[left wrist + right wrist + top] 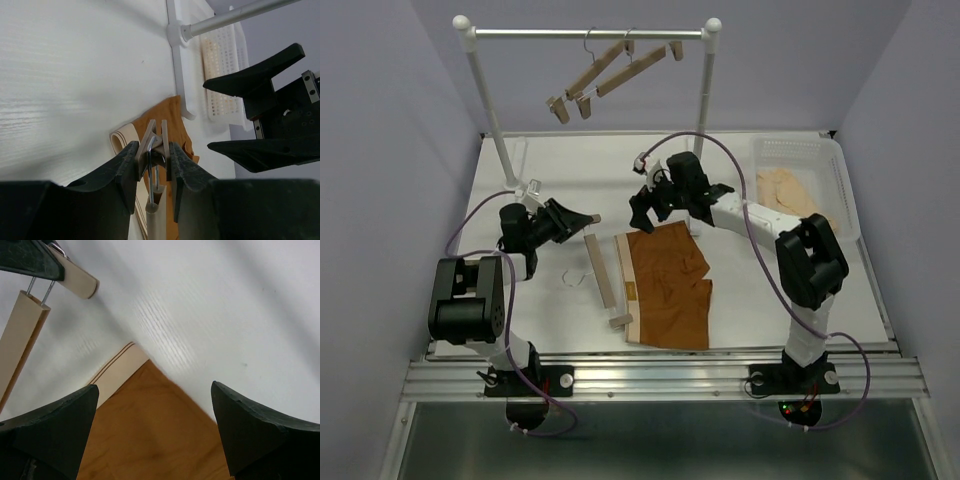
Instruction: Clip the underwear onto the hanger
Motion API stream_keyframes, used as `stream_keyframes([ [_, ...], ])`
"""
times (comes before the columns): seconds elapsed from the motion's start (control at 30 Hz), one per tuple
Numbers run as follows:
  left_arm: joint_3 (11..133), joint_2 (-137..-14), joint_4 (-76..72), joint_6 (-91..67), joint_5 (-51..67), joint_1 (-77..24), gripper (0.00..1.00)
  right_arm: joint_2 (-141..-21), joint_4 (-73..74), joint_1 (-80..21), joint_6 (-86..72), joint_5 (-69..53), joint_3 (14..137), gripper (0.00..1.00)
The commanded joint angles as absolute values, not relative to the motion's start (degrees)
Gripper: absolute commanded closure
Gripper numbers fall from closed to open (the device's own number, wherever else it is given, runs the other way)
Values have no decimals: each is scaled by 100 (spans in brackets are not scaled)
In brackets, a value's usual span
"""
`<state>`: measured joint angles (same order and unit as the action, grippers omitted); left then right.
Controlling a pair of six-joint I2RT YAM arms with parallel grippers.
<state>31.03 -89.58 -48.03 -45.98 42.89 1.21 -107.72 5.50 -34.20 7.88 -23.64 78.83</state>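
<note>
Top external: underwear lies flat just right of hanger, with waistband running alongside the bar. Cloth looks soft, light and floppy, so it likely bunches or slips if pinched mid-panel. Best hold is probably the thicker waistband corner near the hanger's far end. Hanger is stiff light wood with sprung clips that need a squeeze to open. Left gripper has its jaws partly closed, pinching the far clip from both sides. Right gripper has its jaws spread fully wide over that waistband corner, holding nothing; contact with the cloth not evident.
</note>
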Motion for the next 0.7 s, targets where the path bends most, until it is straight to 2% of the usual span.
stream_keyframes([
  [0.0,3340,-8921,-5159,-4491,4606,79,100,-11416,1318,-3445,2276,-2997,8647,0],
  [0.33,3410,-9017,-5159,-4465,4605,62,100,-12576,1381,-3560,2540,-3462,9755,10],
  [0.67,3498,-9255,-5159,-4368,4763,62,100,-13087,1257,-3727,2241,-2909,10046,13],
])
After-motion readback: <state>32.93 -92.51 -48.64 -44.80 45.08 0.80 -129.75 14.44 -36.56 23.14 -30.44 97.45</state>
